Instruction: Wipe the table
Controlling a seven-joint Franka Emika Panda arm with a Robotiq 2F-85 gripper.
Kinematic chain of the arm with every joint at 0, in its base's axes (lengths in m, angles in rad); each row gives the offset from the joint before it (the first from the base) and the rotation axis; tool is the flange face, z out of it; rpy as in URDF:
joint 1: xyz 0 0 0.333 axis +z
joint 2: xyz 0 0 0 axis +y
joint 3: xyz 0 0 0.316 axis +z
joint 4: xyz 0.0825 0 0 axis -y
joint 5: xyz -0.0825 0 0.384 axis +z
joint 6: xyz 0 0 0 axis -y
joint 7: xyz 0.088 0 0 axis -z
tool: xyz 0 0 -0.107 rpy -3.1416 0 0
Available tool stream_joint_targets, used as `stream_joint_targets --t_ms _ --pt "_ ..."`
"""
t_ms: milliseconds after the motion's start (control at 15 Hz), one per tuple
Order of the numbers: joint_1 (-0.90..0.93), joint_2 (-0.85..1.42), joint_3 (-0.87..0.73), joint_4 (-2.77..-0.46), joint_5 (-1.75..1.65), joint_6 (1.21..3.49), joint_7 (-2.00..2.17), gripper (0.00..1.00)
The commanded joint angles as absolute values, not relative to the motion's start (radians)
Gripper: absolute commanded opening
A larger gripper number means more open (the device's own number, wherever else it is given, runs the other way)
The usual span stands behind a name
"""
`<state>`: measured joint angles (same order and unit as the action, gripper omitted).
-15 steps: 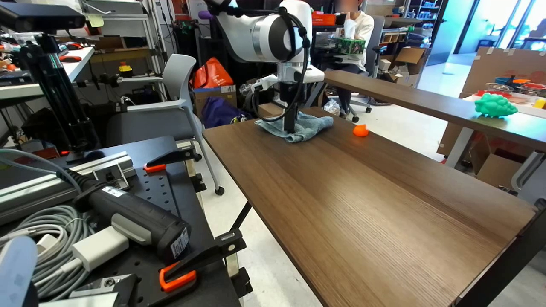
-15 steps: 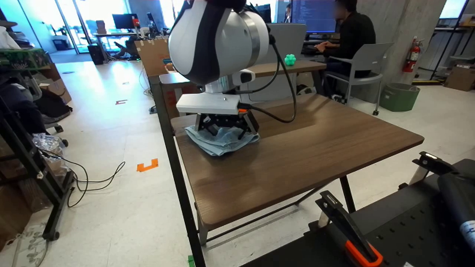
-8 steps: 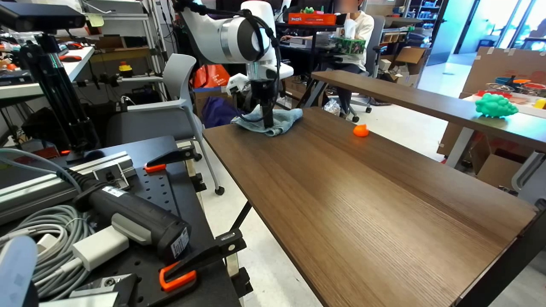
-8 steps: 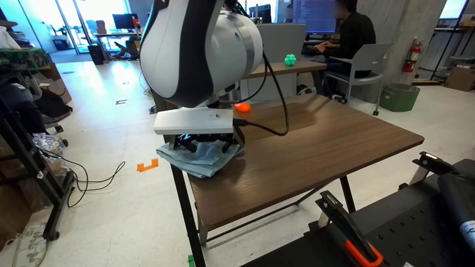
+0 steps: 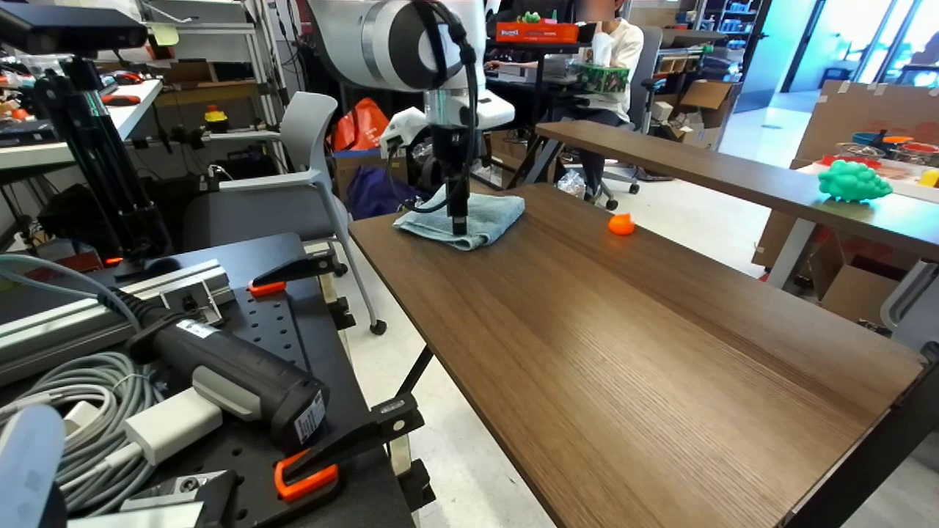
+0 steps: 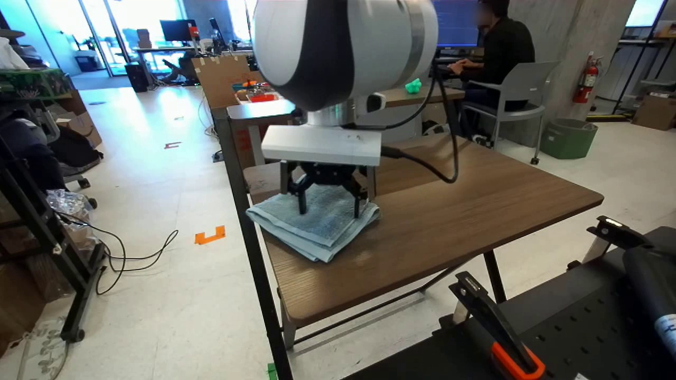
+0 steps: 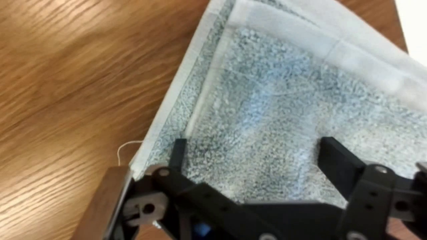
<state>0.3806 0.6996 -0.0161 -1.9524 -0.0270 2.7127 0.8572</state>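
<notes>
See pincer [image 6: 330,214] w/ tips apart, on or just over folded light-blue towel [image 6: 314,235]; can't tell which. In an exterior view, see dark brown wood-grain surface [image 5: 623,352] right under both, w/ towel nr a short end & long way running off down and right. So prob. best to rub that way. Also see small orange lump [image 5: 621,224] nr a long edge, gray chair [image 5: 304,139] past a corner, green bin [image 6: 569,140] on floor [image 6: 158,295].

Dark brown table [image 5: 645,345], folded blue cloth [image 6: 323,224] and orange object [image 5: 621,224] on top.
</notes>
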Motion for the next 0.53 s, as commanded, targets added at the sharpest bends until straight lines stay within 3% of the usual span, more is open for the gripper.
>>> stream_joint_targets --t_ms 0,467 --pt "0.252 0.642 0.017 -1.997 0.111 2.708 0.82 1.0" --pt "0.156 0.64 0.022 -1.934 0.252 2.59 0.834 1.0"
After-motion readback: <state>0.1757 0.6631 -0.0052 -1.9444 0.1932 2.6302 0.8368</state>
